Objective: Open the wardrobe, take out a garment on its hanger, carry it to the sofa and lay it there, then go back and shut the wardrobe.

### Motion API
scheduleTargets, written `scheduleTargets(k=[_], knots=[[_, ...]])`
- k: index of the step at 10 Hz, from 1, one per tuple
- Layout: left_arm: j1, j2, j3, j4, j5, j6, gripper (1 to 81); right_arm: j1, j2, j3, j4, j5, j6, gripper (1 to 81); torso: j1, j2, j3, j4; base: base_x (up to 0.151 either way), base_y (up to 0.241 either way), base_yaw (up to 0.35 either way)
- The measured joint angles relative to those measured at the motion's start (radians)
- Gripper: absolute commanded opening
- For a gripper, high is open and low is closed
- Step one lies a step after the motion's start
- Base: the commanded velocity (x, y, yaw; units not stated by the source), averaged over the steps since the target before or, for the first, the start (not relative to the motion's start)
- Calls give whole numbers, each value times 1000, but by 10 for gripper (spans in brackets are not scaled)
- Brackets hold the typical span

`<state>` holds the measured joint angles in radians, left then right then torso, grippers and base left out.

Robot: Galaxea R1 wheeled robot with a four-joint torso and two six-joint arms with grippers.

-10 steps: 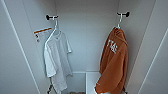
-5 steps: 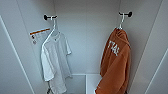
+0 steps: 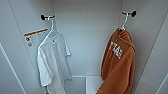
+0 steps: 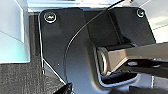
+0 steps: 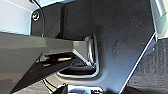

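Two garments hang in the wardrobe [image 3: 87, 37]; fingers' state cannot be told.

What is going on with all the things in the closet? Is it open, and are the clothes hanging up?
wardrobe: open, inside showing.
garment: orange, hanging on the right-hand peg.
hanger: hooked on that peg, poking out of the garment's neck.
white shirt: hanging on the left-hand peg from its own hanger.
label: stuck on the left inner wall.
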<state>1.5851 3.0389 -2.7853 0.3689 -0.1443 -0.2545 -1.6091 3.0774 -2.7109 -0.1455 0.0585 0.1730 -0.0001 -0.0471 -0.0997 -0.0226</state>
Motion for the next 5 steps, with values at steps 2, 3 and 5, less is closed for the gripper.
scheduleTargets(k=[2,3,5], knots=[[0,0,0,0,0,7,811,0,-1,0,0,-1,0,811,0,0,0,0,84,0,0],[-1,0,0,0,0,7,811,3,-1,0,0,-2,0,811,0,0,0,0,0,0,0],[-11,0,0,0,-1,7,811,14,-3,0,0,0,-1,811,1,0,0,0,0,0,0]])
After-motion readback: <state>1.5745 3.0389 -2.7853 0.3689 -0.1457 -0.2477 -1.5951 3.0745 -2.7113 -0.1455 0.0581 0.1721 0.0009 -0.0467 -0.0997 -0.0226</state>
